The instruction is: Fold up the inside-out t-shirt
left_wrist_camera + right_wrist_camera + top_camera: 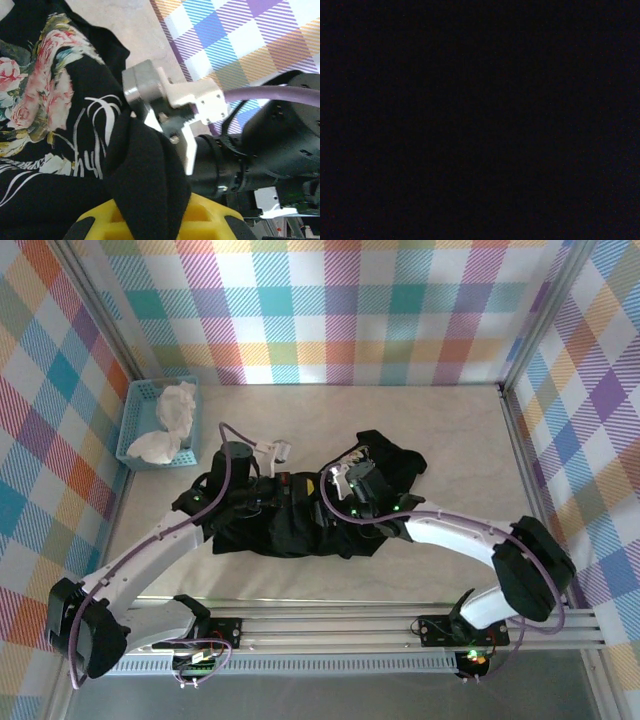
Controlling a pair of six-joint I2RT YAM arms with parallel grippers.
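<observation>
Left gripper point(154, 218) is clenched on a raised fold of the black short-sleeved cotton t-shirt point(290, 530) with rose print. The shirt lies crumpled at the middle of the pale table point(420, 410), btw. both arms. Right gripper point(342, 483) is sunk in cloth and its wrist camera is dark, so open or closed I cannot tell. Risk: pulling w/o a sure 2nd hold may let the fabric slip or bunch.

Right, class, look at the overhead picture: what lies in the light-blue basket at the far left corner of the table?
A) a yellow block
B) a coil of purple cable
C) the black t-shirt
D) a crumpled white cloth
D: a crumpled white cloth sits inside the basket, while the black t-shirt lies bunched in the middle of the table.
</observation>
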